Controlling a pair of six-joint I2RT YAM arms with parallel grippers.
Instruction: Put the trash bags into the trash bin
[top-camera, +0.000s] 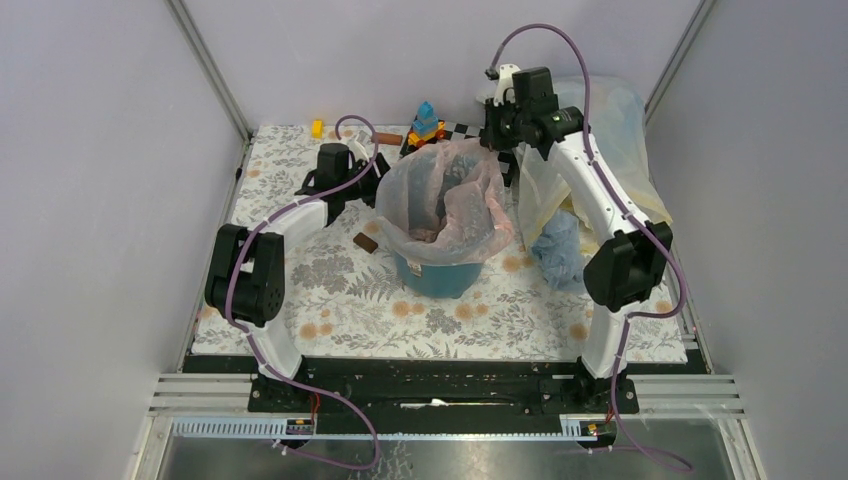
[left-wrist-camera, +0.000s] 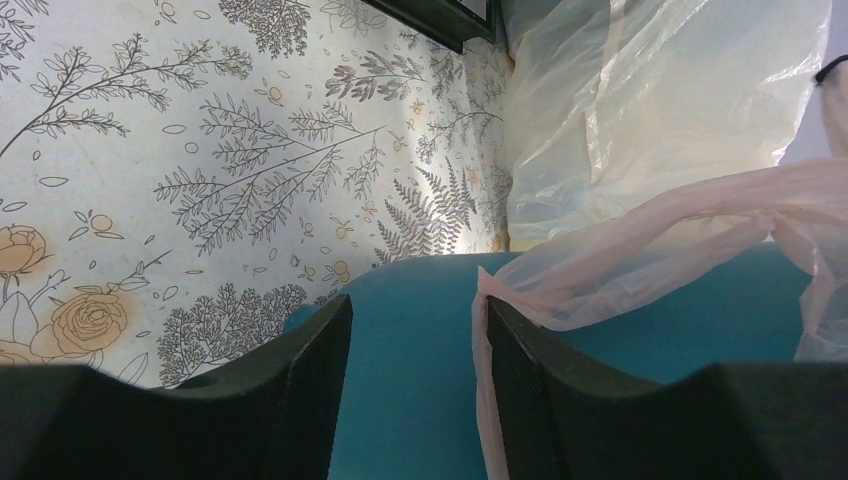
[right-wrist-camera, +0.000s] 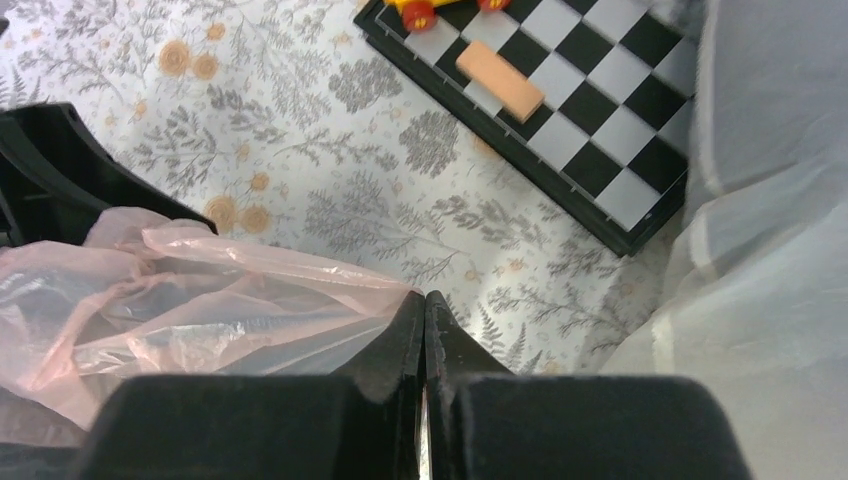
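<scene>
The teal trash bin (top-camera: 440, 272) stands mid-table with a pink translucent trash bag (top-camera: 445, 195) draped in and over its rim. My left gripper (top-camera: 362, 188) is at the bin's left side, open. In the left wrist view the left gripper (left-wrist-camera: 410, 320) has the bin's teal wall (left-wrist-camera: 400, 380) between its fingers, and the pink bag's edge (left-wrist-camera: 640, 270) lies along the right finger. My right gripper (top-camera: 497, 140) is at the bin's far right rim. In the right wrist view the right gripper (right-wrist-camera: 425, 298) is shut on the pink bag's edge (right-wrist-camera: 230, 300).
A large pale yellow clear bag (top-camera: 605, 140) and a crumpled blue bag (top-camera: 560, 250) lie right of the bin. A checkerboard (right-wrist-camera: 590, 120) with a toy (top-camera: 427, 122) sits at the back. A small brown block (top-camera: 366, 242) lies left of the bin.
</scene>
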